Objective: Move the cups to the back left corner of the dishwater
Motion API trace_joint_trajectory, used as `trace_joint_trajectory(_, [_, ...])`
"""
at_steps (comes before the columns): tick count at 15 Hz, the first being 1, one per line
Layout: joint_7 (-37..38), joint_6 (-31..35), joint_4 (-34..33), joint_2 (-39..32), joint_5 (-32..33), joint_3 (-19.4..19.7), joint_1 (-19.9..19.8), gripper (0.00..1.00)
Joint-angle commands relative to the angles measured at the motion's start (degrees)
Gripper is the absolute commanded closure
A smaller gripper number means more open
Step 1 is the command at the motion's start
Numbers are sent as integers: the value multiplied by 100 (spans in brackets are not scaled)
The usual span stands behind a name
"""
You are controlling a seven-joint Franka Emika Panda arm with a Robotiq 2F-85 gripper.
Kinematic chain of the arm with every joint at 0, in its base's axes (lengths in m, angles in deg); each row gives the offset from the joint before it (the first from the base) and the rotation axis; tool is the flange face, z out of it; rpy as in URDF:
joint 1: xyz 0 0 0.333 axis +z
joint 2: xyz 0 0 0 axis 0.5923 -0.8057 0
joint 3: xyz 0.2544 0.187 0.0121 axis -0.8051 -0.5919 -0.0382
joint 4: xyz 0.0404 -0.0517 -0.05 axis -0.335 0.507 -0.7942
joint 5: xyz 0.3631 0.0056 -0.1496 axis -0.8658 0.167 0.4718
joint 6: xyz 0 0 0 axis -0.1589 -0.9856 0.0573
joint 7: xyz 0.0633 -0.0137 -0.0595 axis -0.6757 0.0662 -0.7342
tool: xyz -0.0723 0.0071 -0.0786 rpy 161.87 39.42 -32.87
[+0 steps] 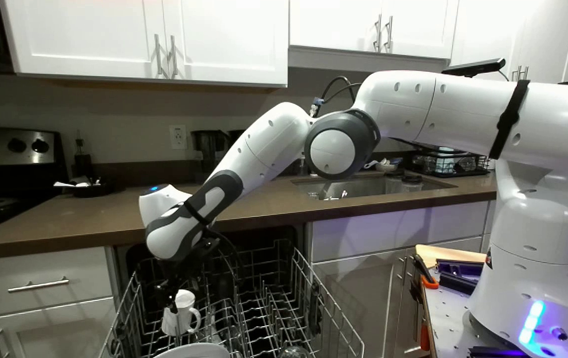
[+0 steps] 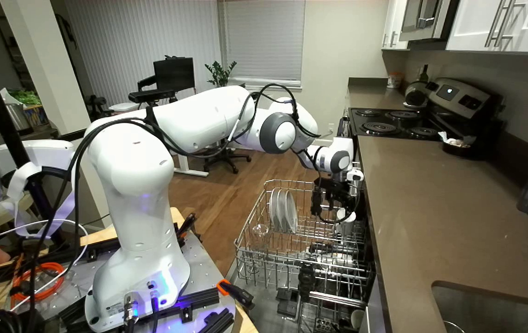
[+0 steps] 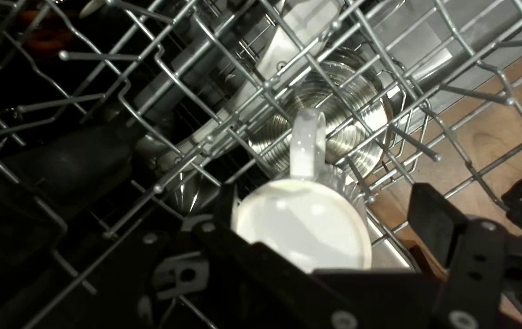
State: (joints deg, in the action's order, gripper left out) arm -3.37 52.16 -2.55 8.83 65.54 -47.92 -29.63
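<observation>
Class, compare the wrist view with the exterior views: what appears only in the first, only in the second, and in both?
Only the wrist view shows the round metal item with concentric rings, partly behind the white mug.
Only the exterior views show the robot's base, the countertop and the stove.
All share the white mug, the gripper and the dishwasher rack.

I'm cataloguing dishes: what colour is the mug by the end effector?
The mug is white, seen best in the wrist view.
</observation>
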Motion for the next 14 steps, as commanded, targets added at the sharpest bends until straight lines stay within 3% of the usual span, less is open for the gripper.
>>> trace_joint_trajectory(1, [368, 67, 644, 549, 66, 170, 191, 0])
trace_joint_trajectory(7, [1268, 541, 2055, 1326, 111, 523, 725, 0])
trace_joint_trajectory(14, [2772, 1394, 3917, 2058, 249, 1132, 1665, 0])
